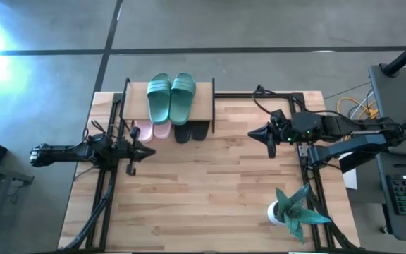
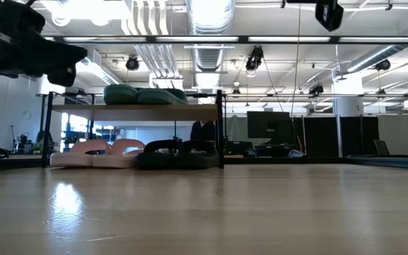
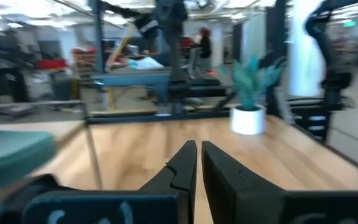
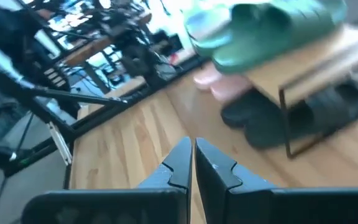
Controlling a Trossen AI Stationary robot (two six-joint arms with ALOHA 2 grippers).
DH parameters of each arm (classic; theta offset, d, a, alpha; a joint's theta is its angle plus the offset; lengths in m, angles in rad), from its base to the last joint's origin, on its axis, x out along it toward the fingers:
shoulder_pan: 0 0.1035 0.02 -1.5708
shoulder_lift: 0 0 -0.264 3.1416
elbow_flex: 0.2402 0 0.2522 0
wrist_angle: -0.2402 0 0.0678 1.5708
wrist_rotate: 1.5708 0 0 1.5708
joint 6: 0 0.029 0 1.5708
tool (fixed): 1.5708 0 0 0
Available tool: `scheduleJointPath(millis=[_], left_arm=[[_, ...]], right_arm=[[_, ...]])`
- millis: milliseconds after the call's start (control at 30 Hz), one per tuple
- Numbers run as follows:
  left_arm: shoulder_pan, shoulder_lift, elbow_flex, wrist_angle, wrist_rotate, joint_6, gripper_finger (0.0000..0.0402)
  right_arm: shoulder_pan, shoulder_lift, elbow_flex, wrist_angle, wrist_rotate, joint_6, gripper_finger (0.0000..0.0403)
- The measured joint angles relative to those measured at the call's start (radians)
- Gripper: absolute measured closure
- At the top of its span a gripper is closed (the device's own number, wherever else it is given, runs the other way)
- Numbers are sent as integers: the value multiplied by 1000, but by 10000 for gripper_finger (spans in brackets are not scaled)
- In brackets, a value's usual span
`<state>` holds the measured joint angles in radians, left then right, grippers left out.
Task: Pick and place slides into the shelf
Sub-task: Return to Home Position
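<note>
Shelf [image 1: 204,103] holds green slides [image 1: 159,99] on top, pink pair [image 1: 152,130] and black pair [image 1: 190,131] beneath.

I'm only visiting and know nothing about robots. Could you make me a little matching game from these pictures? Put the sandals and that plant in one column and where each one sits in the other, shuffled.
Things
1. green slides
2. pink slides
3. black slides
4. potted plant

Places
A. under the shelf board, toward the right arm
B. on the bare table, well away from the shelf
C. on top of the shelf board
D. under the shelf board, toward the left arm

Pairs: 1-C, 2-D, 3-A, 4-B
</note>
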<state>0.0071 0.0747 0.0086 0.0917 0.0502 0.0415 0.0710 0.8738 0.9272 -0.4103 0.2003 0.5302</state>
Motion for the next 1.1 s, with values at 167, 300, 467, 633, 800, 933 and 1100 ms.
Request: scheduleJointPath(millis=[167, 300, 467, 633, 800, 933, 1100], left_arm=[[0, -26, 0, 3, -52, 18, 391], [0, -46, -1, 3, -63, 18, 391], [0, -42, -1, 4, -66, 18, 391], [0, -47, -2, 4, -66, 17, 391], [0, -44, -2, 4, -66, 17, 391], [0, -46, -2, 5, -66, 17, 391], [0, -45, -1, 5, -66, 17, 391]], right_arm=[[5, -1, -8, 125, -44, -185, 390], [5, -1, -76, 269, -50, -250, 390], [5, -1, -224, 470, -118, -225, 390], [-3, -66, -334, 526, -123, -159, 390], [-12, -209, -442, 526, -120, -100, 390], [-20, -341, -496, 523, -109, -75, 390], [-19, -433, -538, 460, -98, -81, 390]])
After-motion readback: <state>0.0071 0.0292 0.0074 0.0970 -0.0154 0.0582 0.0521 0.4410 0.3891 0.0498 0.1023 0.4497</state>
